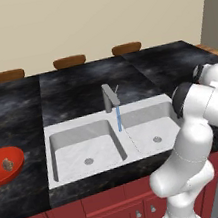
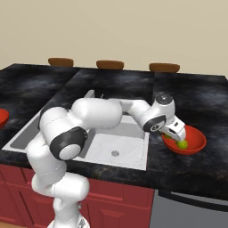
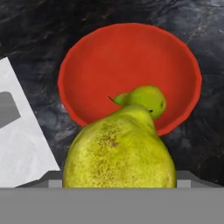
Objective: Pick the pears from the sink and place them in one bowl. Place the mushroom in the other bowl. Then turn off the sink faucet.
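Pears are the business of this moment: the gripper [image 2: 177, 133] hangs over the near rim of the red bowl [image 2: 196, 143] that sits on the dark counter [image 2: 196, 102] just to the right of the sink [image 2: 129, 153], and a large yellow-green pear [image 3: 119, 151] sits right at the hand camera, apparently pinched between the jaws, though the fingertips themselves are hidden behind the fruit, so how firmly they press on it cannot be told. A second pear [image 3: 146, 99] already lies in that bowl, toward its near side. Judging by this, the step in hand is setting down the second pear; the next move calls for carrying the held fruit a little further over the bowl's middle, lowering it and letting go so that it drops beside the first and not onto the rim. A second red bowl [image 1: 4, 165] stands on the counter well to the left of the sink, with the brown mushroom [image 1: 7, 164] resting in it. Both sink basins look bare apart from their drains. Behind the sink the faucet [image 1: 110, 98] pours a thin blue stream, so shutting it off remains to be done.
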{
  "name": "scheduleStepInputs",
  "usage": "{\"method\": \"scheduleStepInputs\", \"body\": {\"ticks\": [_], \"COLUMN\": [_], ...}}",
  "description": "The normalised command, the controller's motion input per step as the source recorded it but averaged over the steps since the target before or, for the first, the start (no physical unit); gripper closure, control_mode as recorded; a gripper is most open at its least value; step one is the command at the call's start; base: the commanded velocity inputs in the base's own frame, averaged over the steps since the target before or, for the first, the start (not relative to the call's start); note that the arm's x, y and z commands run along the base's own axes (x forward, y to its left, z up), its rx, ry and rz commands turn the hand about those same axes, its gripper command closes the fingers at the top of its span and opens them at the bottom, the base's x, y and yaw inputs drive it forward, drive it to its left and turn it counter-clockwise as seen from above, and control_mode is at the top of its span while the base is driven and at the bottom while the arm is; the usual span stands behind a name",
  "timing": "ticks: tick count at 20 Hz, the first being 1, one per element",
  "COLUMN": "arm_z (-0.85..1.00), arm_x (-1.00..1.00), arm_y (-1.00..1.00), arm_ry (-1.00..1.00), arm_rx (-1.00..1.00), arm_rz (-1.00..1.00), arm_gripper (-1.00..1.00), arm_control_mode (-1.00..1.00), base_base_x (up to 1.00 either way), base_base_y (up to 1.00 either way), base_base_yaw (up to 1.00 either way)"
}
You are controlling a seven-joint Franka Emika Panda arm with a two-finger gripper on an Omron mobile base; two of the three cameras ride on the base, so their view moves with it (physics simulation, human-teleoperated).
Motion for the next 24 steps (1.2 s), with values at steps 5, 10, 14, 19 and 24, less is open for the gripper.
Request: {"method": "scheduleStepInputs", "body": {"ticks": [5,10,14,19,24], "arm_z": [-0.25,-0.22,-0.15,-0.16,-0.19], "arm_x": [0.27,0.30,0.28,0.22,0.17], "arm_y": [-0.10,-0.09,-0.16,-0.21,-0.15], "arm_ry": [0.02,0.02,0.03,0.02,0.01], "arm_rx": [0.00,0.00,0.00,0.00,0.00], "arm_rz": [0.00,0.00,0.00,0.00,0.00], "arm_gripper": [1.00,1.00,1.00,1.00,1.00], "arm_control_mode": [-1.00,-1.00,-1.00,-1.00,-1.00], "base_base_x": [0.00,0.00,0.00,0.00,0.00], "base_base_y": [0.00,0.00,0.00,0.00,0.00], "base_base_yaw": [0.00,0.00,0.00,0.00,0.00]}}
